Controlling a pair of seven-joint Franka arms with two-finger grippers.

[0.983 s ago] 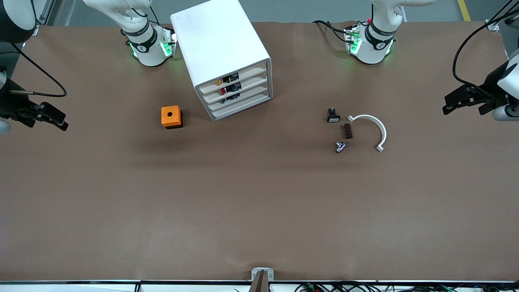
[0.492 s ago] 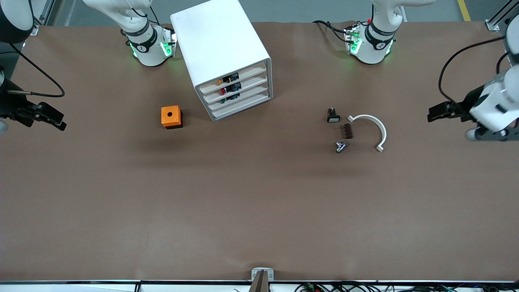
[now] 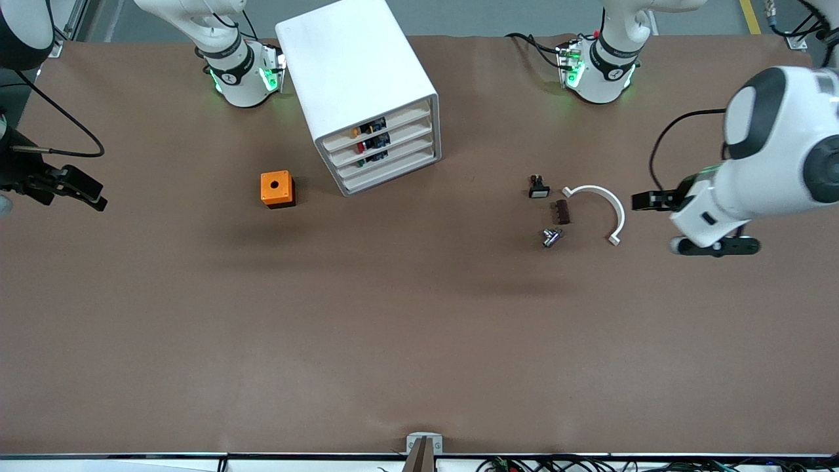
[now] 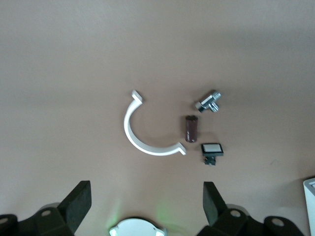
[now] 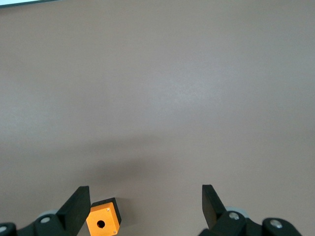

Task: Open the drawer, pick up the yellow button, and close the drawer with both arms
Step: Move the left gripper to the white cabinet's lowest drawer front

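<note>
The white cabinet (image 3: 357, 78) stands between the two arm bases, its four drawers pushed in. The drawer (image 3: 379, 124) is the top one. Small coloured parts show through the see-through fronts, and I cannot single out the button among them. My left gripper (image 3: 641, 200) hangs open and empty over the table beside a white curved clip, toward the left arm's end. In its wrist view the left gripper (image 4: 146, 199) looks down on that clip. My right gripper (image 3: 95, 196) waits open and empty at the right arm's end of the table; in its wrist view the right gripper (image 5: 145, 201) shows an orange cube and bare table between its fingers.
An orange cube with a round hole (image 3: 277, 189) (image 5: 103, 223) sits beside the cabinet toward the right arm's end. The white curved clip (image 3: 600, 210) (image 4: 145, 130), a black part with a white face (image 3: 539, 189) (image 4: 212, 149), a brown piece (image 3: 561, 212) and a metal fitting (image 3: 552, 236) lie grouped toward the left arm's end.
The left arm has swung in from the table's end toward the loose parts, its gripper still open. The right gripper has barely shifted.
</note>
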